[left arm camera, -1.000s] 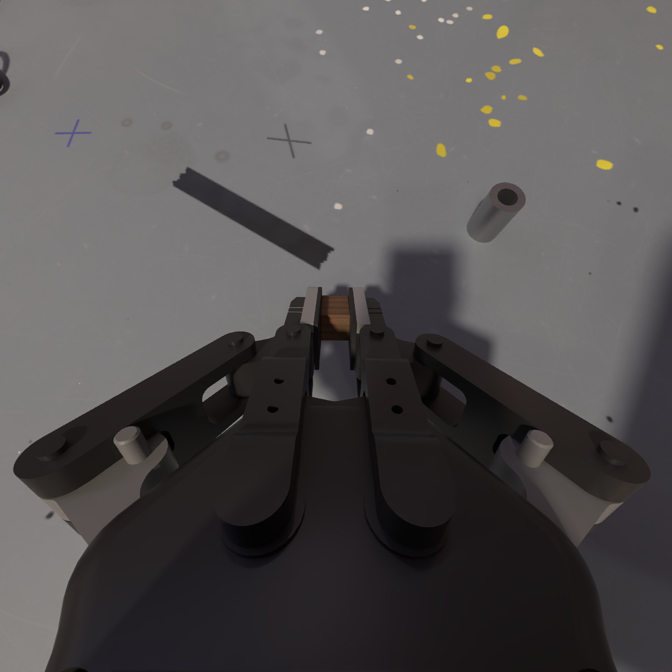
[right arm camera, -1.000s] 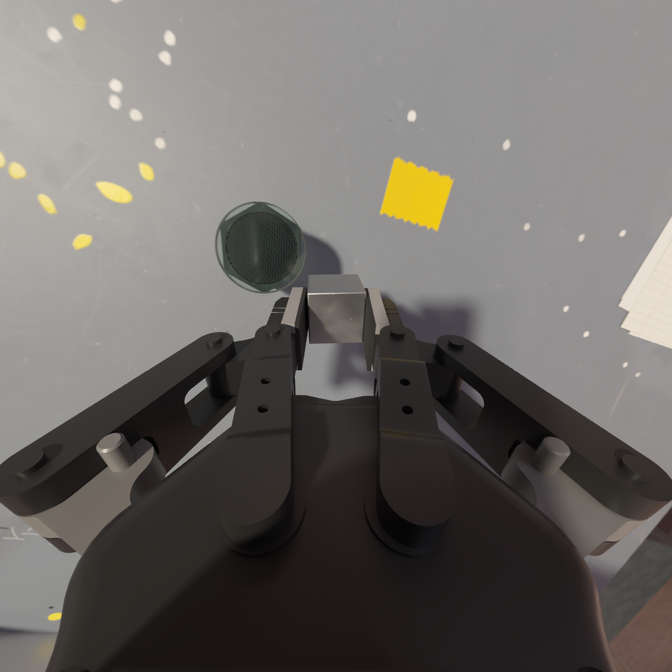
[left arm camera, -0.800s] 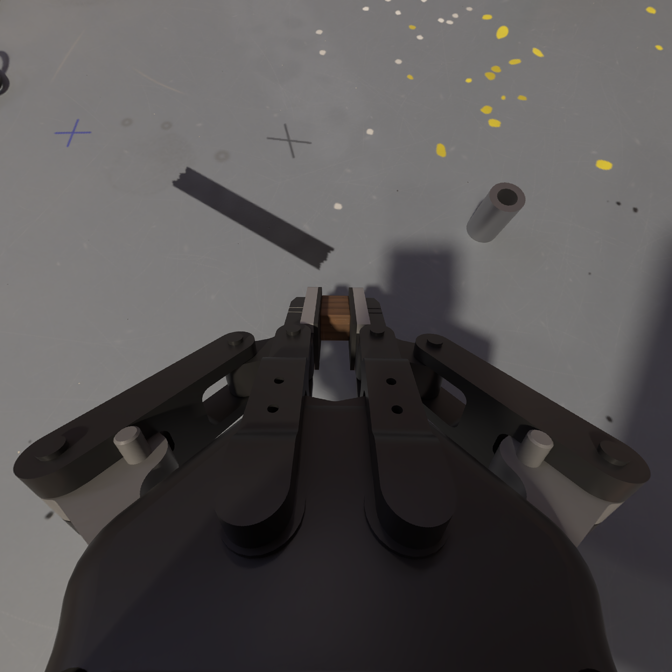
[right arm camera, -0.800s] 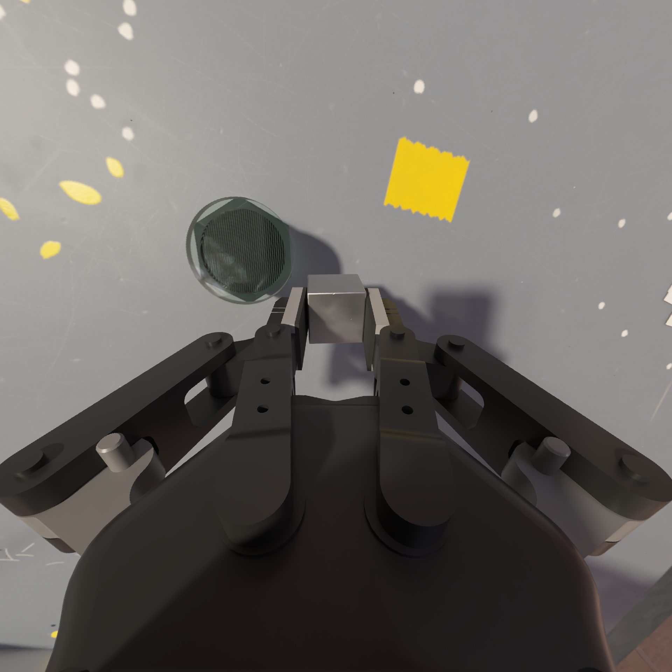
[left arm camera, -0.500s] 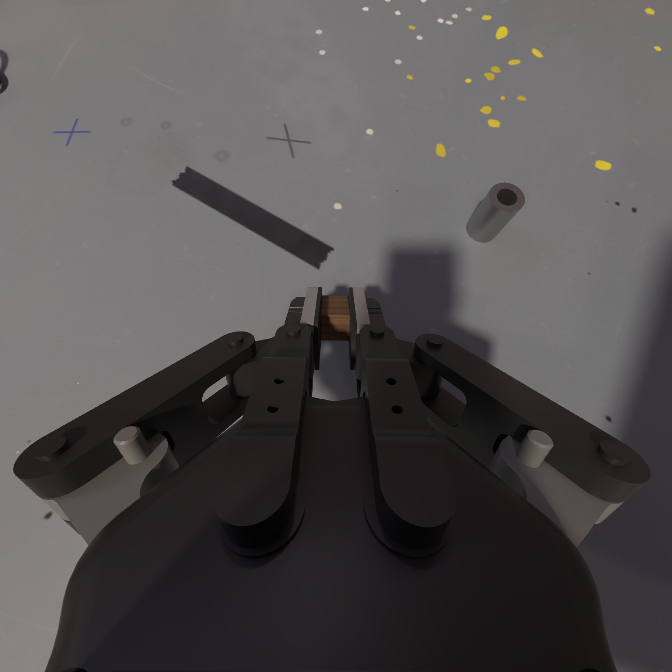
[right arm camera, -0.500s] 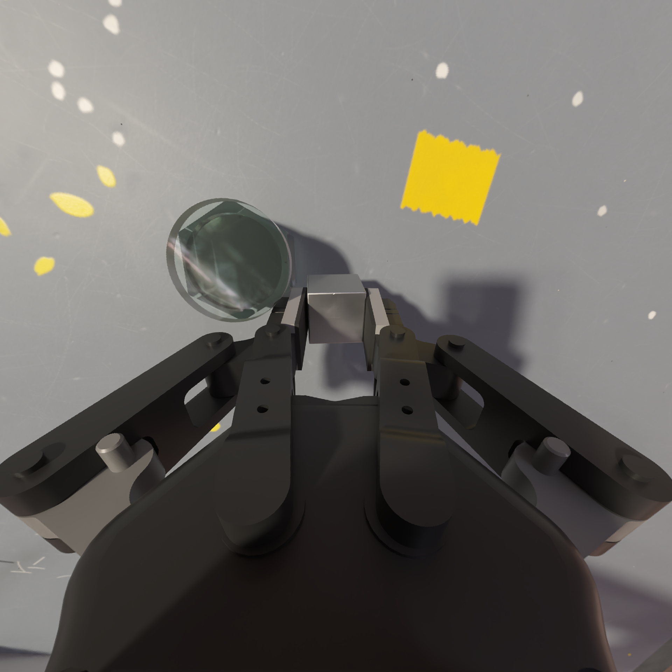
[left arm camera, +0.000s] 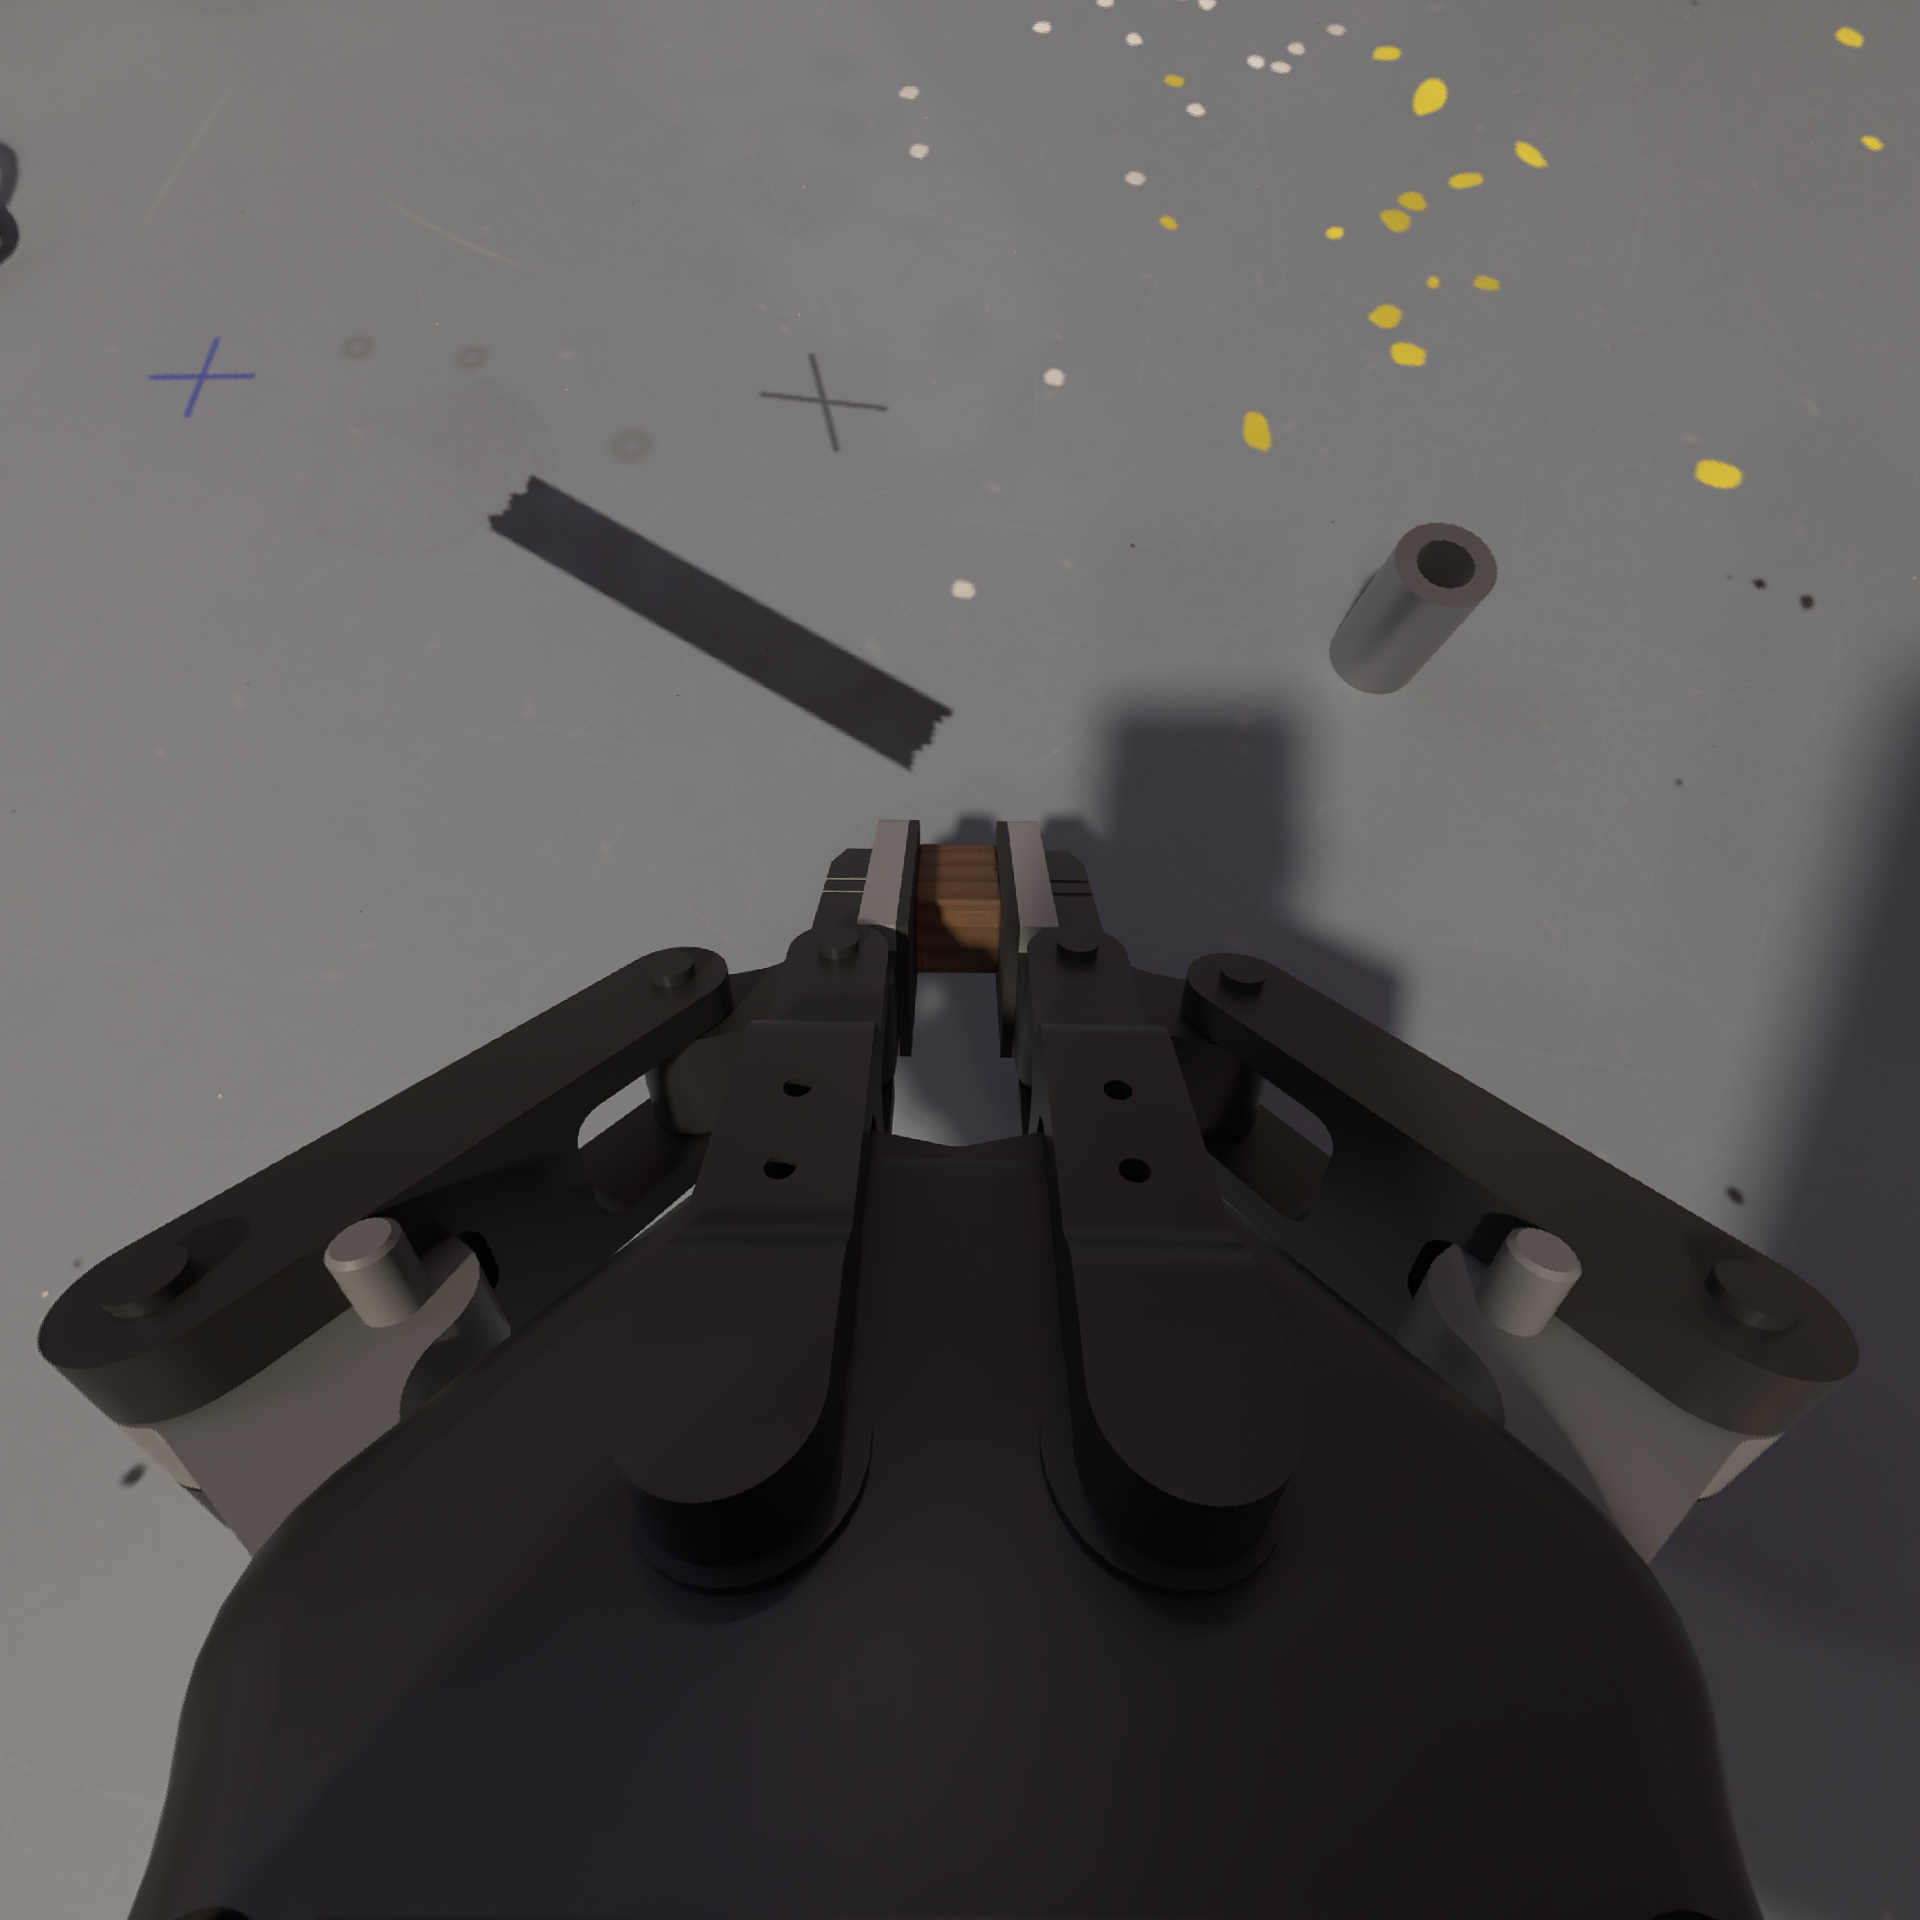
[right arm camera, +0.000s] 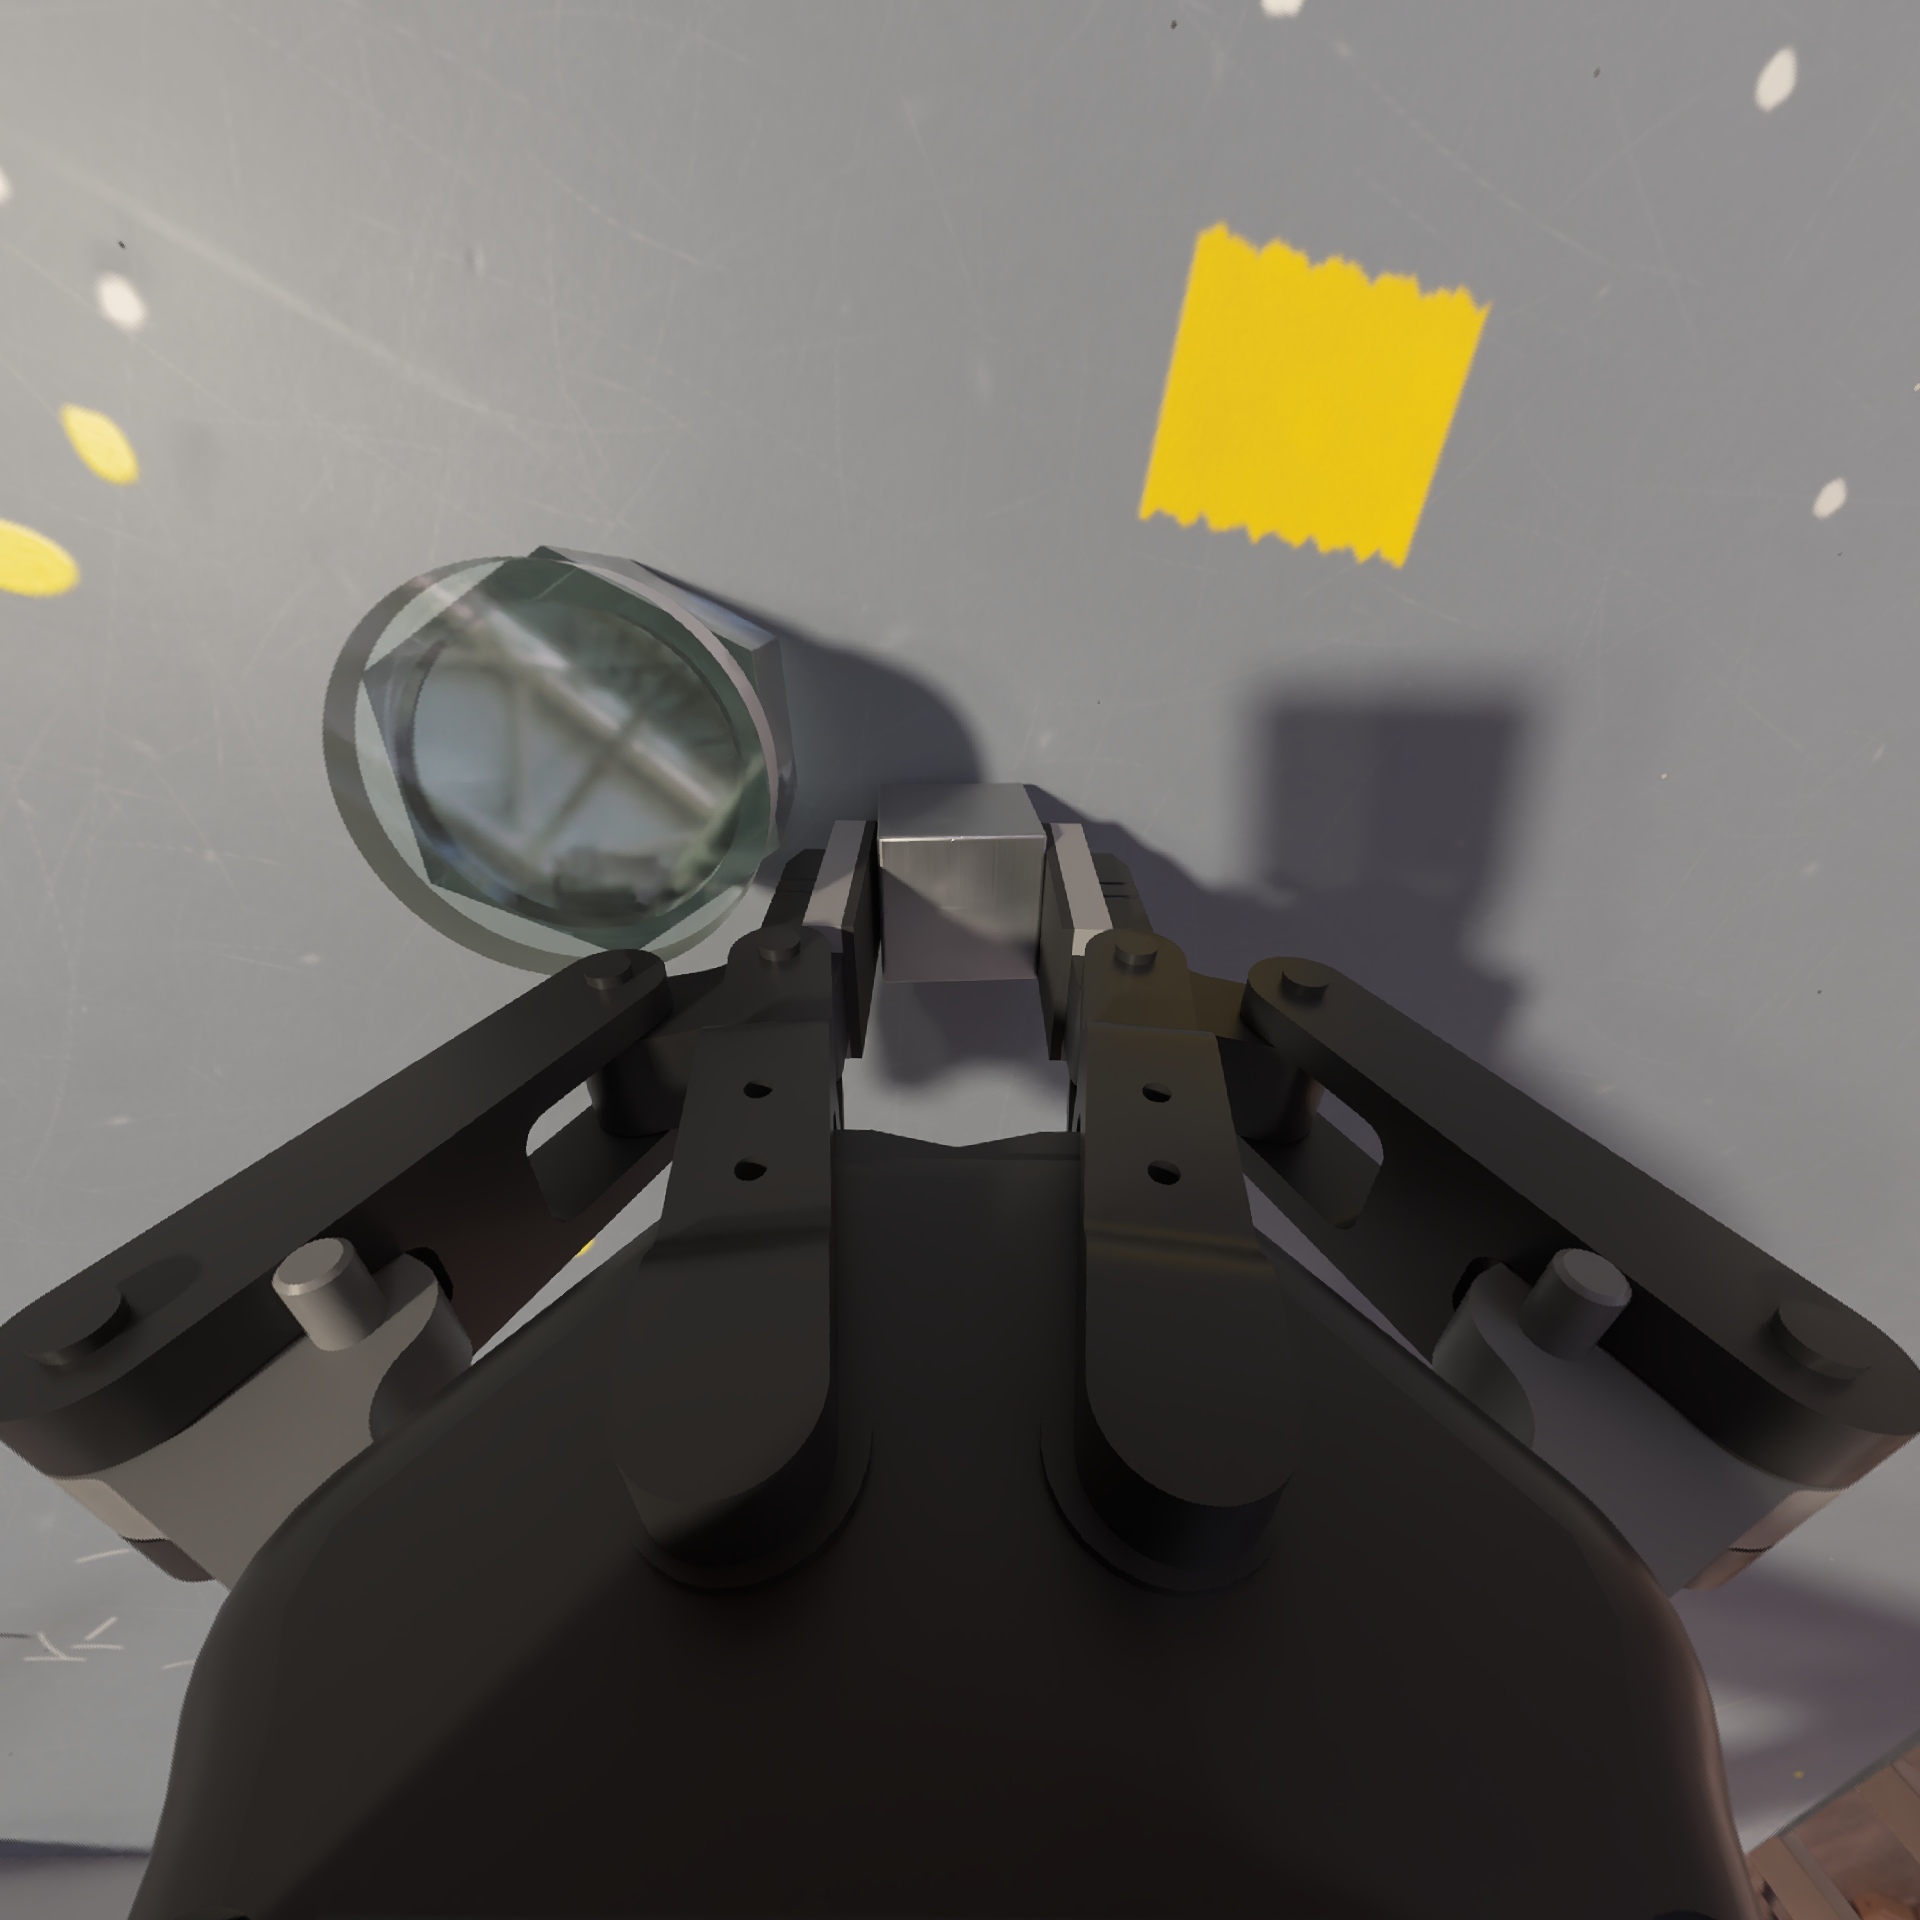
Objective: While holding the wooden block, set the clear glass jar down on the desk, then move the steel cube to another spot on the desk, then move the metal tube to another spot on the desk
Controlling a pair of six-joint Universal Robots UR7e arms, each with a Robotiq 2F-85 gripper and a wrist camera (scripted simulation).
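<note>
In the left wrist view my left gripper (left arm camera: 957,873) is shut on a small brown wooden block (left arm camera: 957,906) and holds it above the grey desk (left arm camera: 312,831). A short grey metal tube (left arm camera: 1411,611) stands on the desk ahead to the right, apart from the gripper. In the right wrist view my right gripper (right arm camera: 958,883) is shut on a shiny steel cube (right arm camera: 958,894) close above the desk. A clear glass jar (right arm camera: 561,764) stands on the desk just to the left of the cube, seen from above.
A strip of dark tape (left arm camera: 717,621) and two pen crosses (left arm camera: 823,401) mark the desk ahead of the left gripper. A yellow tape square (right arm camera: 1311,395) lies ahead right of the right gripper. Yellow and white paint spots are scattered about. The desk edge (right arm camera: 1849,1818) shows at bottom right.
My right gripper has come down toward the desk with the steel cube; the jar and yellow square look larger and nearer. The left gripper and the tube have not moved.
</note>
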